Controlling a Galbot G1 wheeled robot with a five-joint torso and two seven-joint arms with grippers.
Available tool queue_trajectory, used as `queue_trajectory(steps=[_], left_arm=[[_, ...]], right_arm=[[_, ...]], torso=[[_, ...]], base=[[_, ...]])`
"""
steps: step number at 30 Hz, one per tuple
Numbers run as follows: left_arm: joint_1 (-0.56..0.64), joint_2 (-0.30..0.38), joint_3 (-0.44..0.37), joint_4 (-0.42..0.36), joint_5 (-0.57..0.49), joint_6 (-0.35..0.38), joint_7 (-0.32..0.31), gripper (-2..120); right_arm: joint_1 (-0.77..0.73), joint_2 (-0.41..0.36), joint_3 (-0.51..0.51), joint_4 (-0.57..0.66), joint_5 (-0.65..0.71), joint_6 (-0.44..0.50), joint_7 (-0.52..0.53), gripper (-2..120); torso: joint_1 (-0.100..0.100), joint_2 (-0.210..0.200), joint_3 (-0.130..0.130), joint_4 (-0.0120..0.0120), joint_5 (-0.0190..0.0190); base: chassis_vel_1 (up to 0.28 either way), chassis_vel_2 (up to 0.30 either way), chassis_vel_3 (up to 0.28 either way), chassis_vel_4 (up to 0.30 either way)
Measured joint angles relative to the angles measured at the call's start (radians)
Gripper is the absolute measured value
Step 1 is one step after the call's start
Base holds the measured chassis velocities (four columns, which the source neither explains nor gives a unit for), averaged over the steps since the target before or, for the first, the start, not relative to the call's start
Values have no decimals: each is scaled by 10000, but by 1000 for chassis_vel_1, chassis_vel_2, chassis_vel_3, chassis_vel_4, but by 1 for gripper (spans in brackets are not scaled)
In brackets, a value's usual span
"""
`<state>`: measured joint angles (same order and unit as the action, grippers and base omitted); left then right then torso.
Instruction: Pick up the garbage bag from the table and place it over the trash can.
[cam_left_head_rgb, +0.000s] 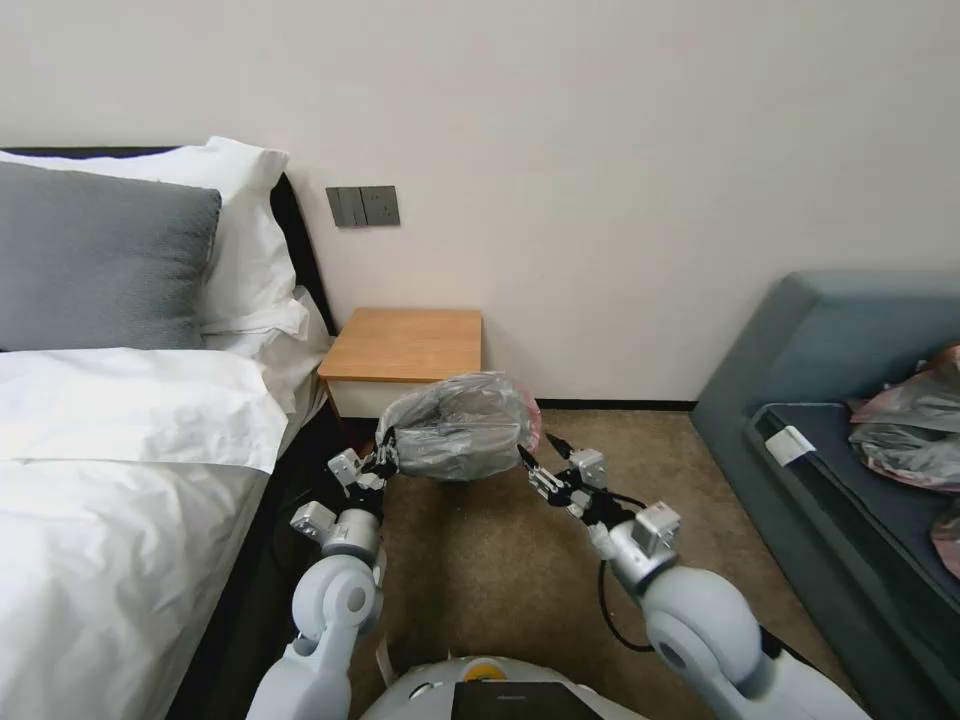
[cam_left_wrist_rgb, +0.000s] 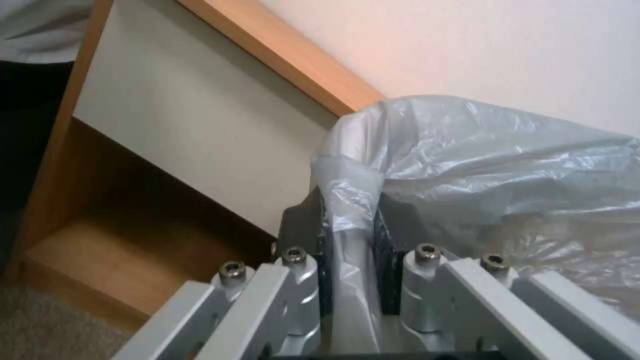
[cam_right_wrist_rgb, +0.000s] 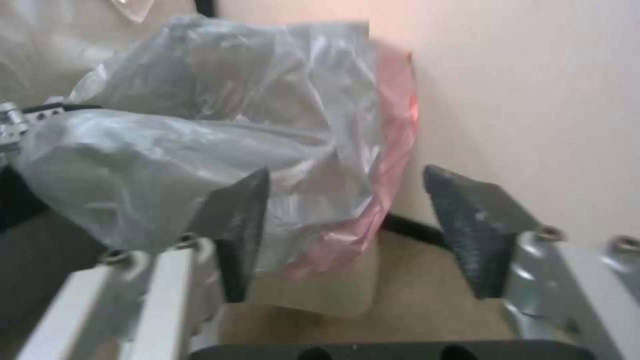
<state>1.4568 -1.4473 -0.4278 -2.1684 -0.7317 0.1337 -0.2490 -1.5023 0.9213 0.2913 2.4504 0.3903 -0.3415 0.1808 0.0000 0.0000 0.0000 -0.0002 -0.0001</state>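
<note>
A: Where is the garbage bag (cam_left_head_rgb: 462, 425)?

B: Draped over the trash can (cam_right_wrist_rgb: 320, 287), between the two grippers, in front of the wooden worktop (cam_left_head_rgb: 405, 345). In the right wrist view a strip of the can's cream wall shows under the plastic's pinkish hem.

A: What is the left gripper (cam_left_wrist_rgb: 350, 250) doing?

B: It is clamped on the bag. In its wrist view the dark pads (cam_left_wrist_rgb: 303, 225) pinch a bunched fold of the grey plastic, and the rest of the bag billows beyond the fingertips. The worktop's white drawer front (cam_left_wrist_rgb: 193, 135) and the shelf gap below it lie just past that gripper.

A: And the right gripper (cam_right_wrist_rgb: 347, 230)?

B: Its jaws stand spread wide with nothing between them. One fingertip (cam_right_wrist_rgb: 240, 210) sits against or just before the plastic; I cannot tell whether it touches. The other is clear of the bag, toward the wall.

A: Anything else nearby?

B: A heap of grey-pink bags (cam_left_head_rgb: 915, 425) lies on the blue sofa (cam_left_head_rgb: 810, 340), well apart from the right gripper.
</note>
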Motion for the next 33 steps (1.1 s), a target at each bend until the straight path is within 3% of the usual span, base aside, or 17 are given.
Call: queue_trajectory(steps=[4,7,8,10,15,18,22,33], left_arm=[[-41,-4,-1,62,-27,2,-1,11],[-43,-6,-3,81,-86,1,18,11],[-41,-1,-21,109,-211,2,44,11],[-26,36,-46,106,-498,16,54,11],[30,184,-88,3,-1119,124,158,11],[107,335,-115,-75,-1798,285,348,11],[151,375,-149,-93,-2305,402,450,11],[349,438,-220,-239,-2877,534,592,11]], right_arm=[[-230,137,233,392,-325,25,-77,80],[-155,403,274,400,486,580,-107,88],[66,800,260,299,1686,1159,31,95],[311,1230,262,119,2772,1505,220,99],[743,1714,599,-335,3923,1935,52,100],[1084,1660,1155,-793,5529,2078,-833,100],[1256,1701,1477,-1204,6661,2082,-1259,100],[984,1649,1615,-2529,7128,2162,-2547,100]], torso=[[0,0,0,0,-1],[0,0,0,0,0],[0,0,0,3,-1],[0,0,0,3,1],[0,-1,0,3,2],[0,0,1,2,1],[0,-1,0,3,1],[0,0,0,1,1]], base=[[0,0,0,0],[0,0,0,0],[0,0,0,0],[0,0,0,0],[0,0,0,0],[0,0,0,0],[0,0,0,0],[0,0,0,0]])
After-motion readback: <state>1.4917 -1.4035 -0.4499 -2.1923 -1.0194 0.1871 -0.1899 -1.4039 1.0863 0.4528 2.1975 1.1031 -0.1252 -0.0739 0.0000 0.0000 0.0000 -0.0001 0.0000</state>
